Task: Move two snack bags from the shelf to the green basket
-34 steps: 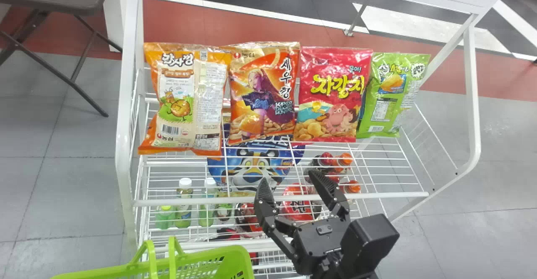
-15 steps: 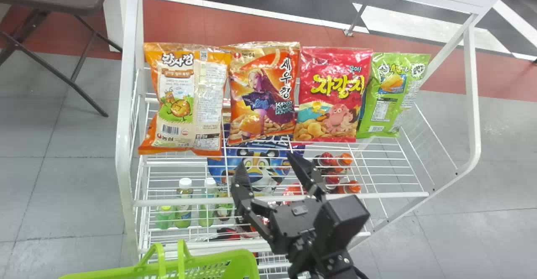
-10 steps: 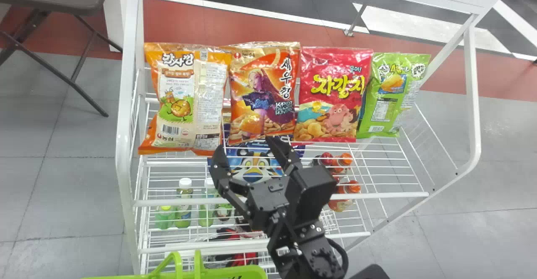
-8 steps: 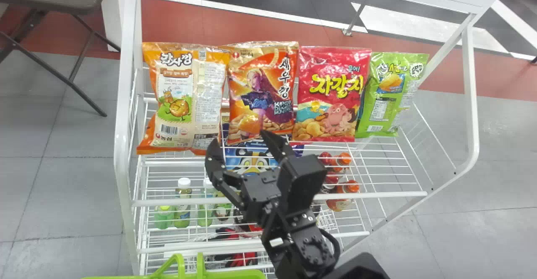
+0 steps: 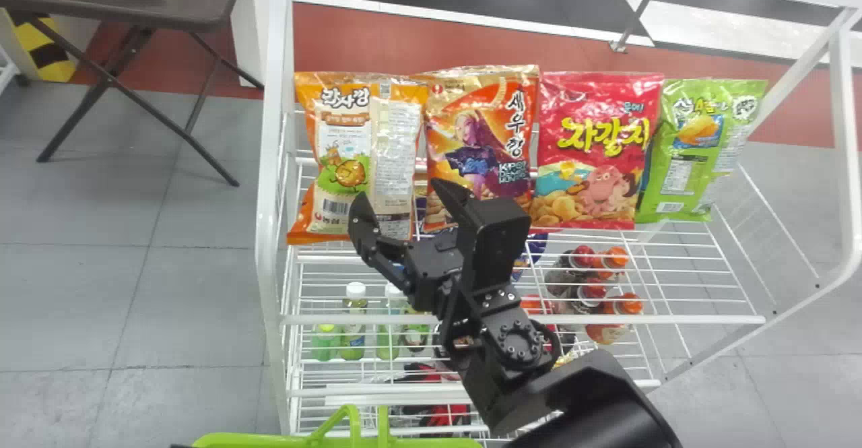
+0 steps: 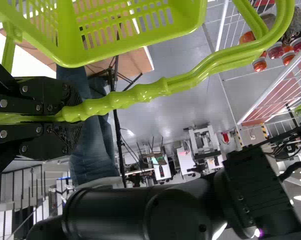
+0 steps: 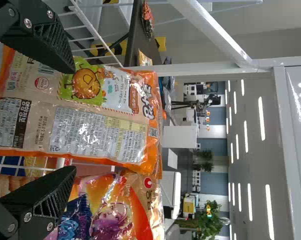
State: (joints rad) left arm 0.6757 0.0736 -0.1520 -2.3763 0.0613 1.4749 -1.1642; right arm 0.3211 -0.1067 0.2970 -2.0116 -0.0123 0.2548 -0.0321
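Currently, your right gripper (image 5: 401, 188): wide, near the leftmost snack bag (image 5: 397, 138)
Your left gripper (image 6: 73, 116): closed around the green basket handle (image 6: 150, 91)

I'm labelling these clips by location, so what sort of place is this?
Probably a mock shop set up in a lab or workshop: snack bags stand on a white wire rack, bottles sit on a lower level, and desks with equipment stand beyond.
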